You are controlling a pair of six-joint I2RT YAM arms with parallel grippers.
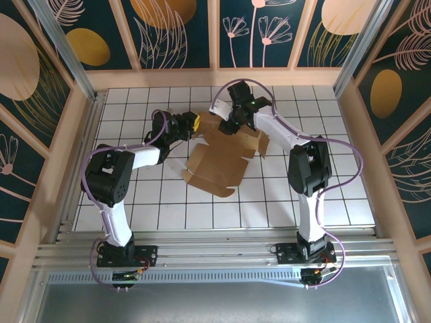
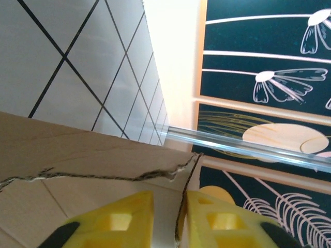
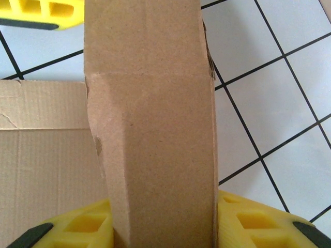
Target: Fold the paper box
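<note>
The paper box (image 1: pixel 219 161) is a brown die-cut cardboard sheet, partly folded, lying mid-table on the white tiles. My left gripper (image 1: pixel 195 126) is at its far left corner. In the left wrist view, a thin raised flap (image 2: pixel 182 206) runs edge-on between that gripper's (image 2: pixel 170 199) yellow fingers, against the right finger; the torn-looking panel (image 2: pixel 77 150) lies behind it. My right gripper (image 1: pixel 236 124) is at the sheet's far edge. Its wrist view shows it (image 3: pixel 163 201) shut on a wide folded strip (image 3: pixel 150 103), both fingers touching the sides. The flat panel (image 3: pixel 46 155) lies to the left.
Wooden walls with dark flower panels (image 1: pixel 256 33) ring the tiled floor (image 1: pixel 135 208). A metal rail (image 1: pixel 215 252) crosses the near edge by both arm bases. Bare tiles lie in front of the box and to both sides. A yellow finger of the left gripper (image 3: pixel 41 13) shows behind the strip.
</note>
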